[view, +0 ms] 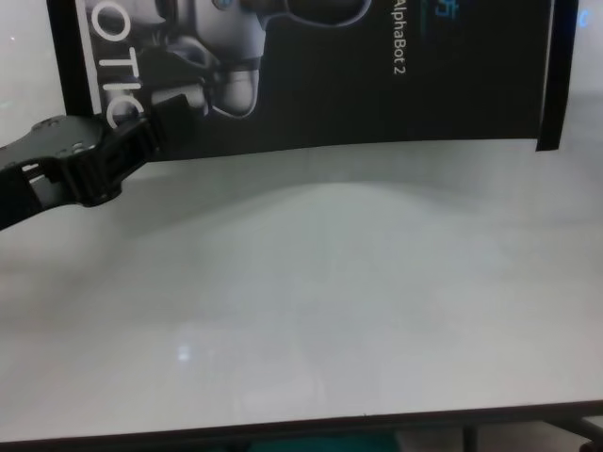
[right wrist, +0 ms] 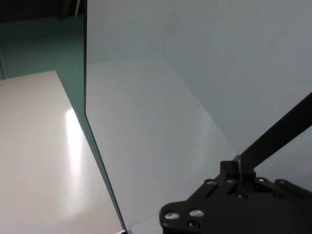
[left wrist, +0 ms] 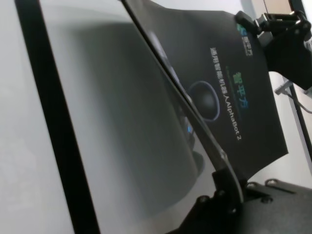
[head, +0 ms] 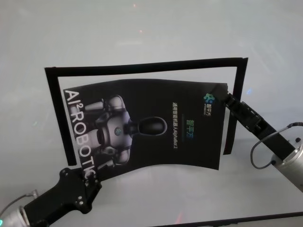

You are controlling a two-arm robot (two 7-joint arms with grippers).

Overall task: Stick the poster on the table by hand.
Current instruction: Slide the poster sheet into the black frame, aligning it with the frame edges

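Large black glossy rectangular poster point(head: 147, 125), printed with a grey-white robot figure, big white letters and small "AlphaBot 2" text, is hanging above the wide, pale grey-white glossy bench point(head: 142, 28), held at two corners. The sheet is bowing: in the chest view its near edge is arching upward off the surface, casting a soft shadow on the bench below. The gloss is picking up faint highlights.

A narrow black strip frame point(head: 142, 66), flat and matte, is lying on the bench in a three-sided outline, running along the far side and down both ends. The poster is sitting inside this outline, skewed slightly relative to it.

Left end effector point(head: 85, 177), black, boxy, studded with screws, is pinching the poster's near-left corner by the white lettering; its blunt fingers are pressed together on the thin sheet, seen edge-on in the left wrist view point(left wrist: 226, 183).

Right end effector point(head: 226, 100), likewise black and segmented, is gripping the poster's far-right corner beside the small teal logo, fingers closed on the sheet edge. In the right wrist view a thin sliver of the sheet is showing clamped at the fingertips.

Bench front edge is showing as a thin dark line in the chest view.
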